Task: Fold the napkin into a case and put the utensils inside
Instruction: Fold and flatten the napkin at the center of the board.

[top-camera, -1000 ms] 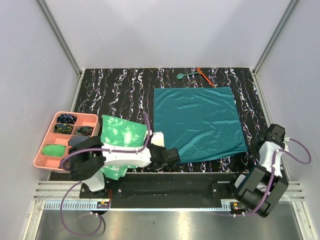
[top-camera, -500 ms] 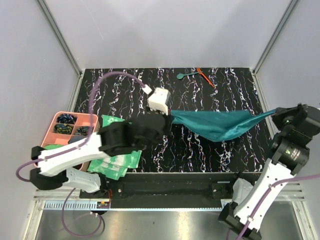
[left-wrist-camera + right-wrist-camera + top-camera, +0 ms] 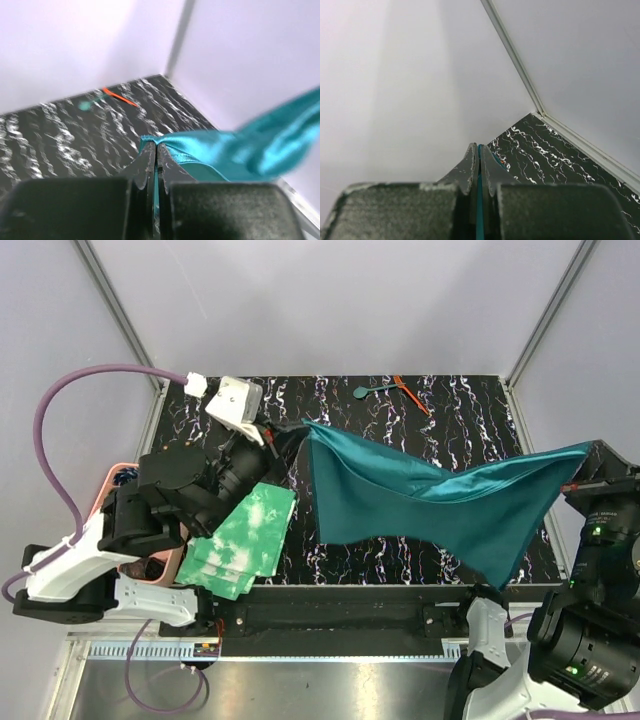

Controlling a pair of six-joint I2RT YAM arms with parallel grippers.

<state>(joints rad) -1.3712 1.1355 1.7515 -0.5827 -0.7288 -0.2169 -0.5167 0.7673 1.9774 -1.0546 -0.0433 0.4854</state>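
Note:
The dark teal napkin [image 3: 430, 505] hangs in the air over the table, stretched between both grippers and sagging in the middle. My left gripper [image 3: 290, 432] is shut on its left corner; the cloth [image 3: 215, 150] bunches out of the closed jaws in the left wrist view. My right gripper [image 3: 585, 452] is shut on its right corner, and a thin teal edge [image 3: 479, 200] shows between the jaws in the right wrist view. The teal spoon [image 3: 368, 391] and the orange-red stick [image 3: 410, 393] lie at the table's far edge, also blurred in the left wrist view [image 3: 119, 97]. No case is formed.
Light green-and-white tie-dye cloths [image 3: 243, 540] lie stacked at the near left. A pink compartment tray [image 3: 112, 478] sits at the left edge, mostly hidden by the left arm. Grey walls and metal posts enclose the black marbled table [image 3: 460, 410].
Both grippers took hold of the napkin's near corners and lifted it off the table. Since half a second ago both arms rose higher, and the cloth now hangs spread wider.

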